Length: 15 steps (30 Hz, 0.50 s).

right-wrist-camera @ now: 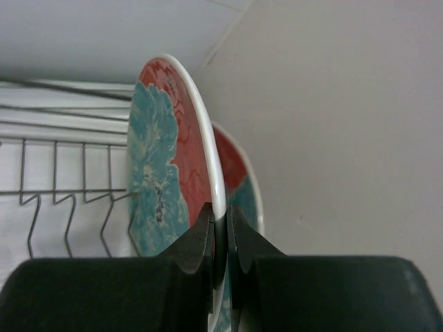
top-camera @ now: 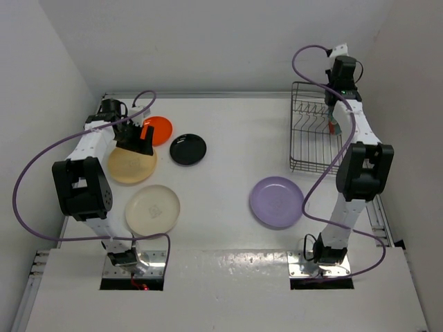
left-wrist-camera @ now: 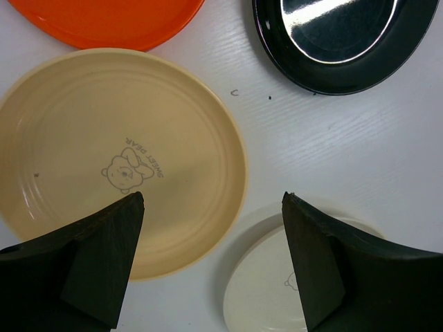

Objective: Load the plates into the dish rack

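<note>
Two red plates with teal flowers stand upright at the right side of the dish rack [top-camera: 311, 135], close to the wall [right-wrist-camera: 346, 138]. The first red plate [right-wrist-camera: 163, 187] is held by the right pincer [right-wrist-camera: 220, 220]: the two fingers are pressed almost together on its white rim, one on each face. The second red plate [right-wrist-camera: 239, 173] stands just behind it, nearer to the wall, and nothing grips it. The pincer hides the lower edges of both, so I cannot tell if they sit between the prongs. The rack is at the far right corner of the tabletop [top-camera: 228, 117].

Five other plates lie flat on the tabletop. The lavender plate [top-camera: 277, 202] is in front of the rack, apart from it. Four are on the left side: the orange plate [top-camera: 160, 128] farthest back, the black plate [top-camera: 187, 149] to its right, the tan-yellow plate [top-camera: 130, 168] in front of the orange one, and the cream plate [top-camera: 152, 209] nearest to the arm bases. The left pincer [left-wrist-camera: 212, 200] hangs above the tan-yellow plate with its fingers wide apart and holds nothing. The tan-yellow plate carries a small bear drawing and the words SWEET BEAR.
</note>
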Available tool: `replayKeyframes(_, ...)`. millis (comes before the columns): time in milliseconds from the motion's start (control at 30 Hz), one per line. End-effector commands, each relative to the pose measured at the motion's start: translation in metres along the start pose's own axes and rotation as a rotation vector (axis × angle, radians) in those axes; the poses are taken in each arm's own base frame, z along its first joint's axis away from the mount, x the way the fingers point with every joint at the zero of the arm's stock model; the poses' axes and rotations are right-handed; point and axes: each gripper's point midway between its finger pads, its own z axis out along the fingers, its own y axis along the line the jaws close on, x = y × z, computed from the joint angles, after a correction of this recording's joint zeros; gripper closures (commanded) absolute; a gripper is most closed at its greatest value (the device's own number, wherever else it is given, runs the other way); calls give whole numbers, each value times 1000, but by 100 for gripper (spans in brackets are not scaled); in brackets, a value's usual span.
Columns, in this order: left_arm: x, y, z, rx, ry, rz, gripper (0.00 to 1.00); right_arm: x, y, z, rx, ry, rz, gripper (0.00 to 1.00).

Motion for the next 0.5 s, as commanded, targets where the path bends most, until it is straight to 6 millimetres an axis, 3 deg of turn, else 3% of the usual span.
replayKeyframes(0, -18, 1, -8, -13, -49, 34, 15, -60, -38, -21, 90, -204, 96, 100)
replayKeyframes(67, -18, 1, -8, -13, -49, 34, 15, -39, -20, -13, 25, -170, 104, 100)
replayKeyframes(200, -18, 3, -15, -35, -49, 46, 15, -5, -6, -1, -66, -108, 161, 100)
replayKeyframes(467, -16, 1, -16, -35, -49, 46, 15, 1, 25, -4, -338, -206, 226, 100)
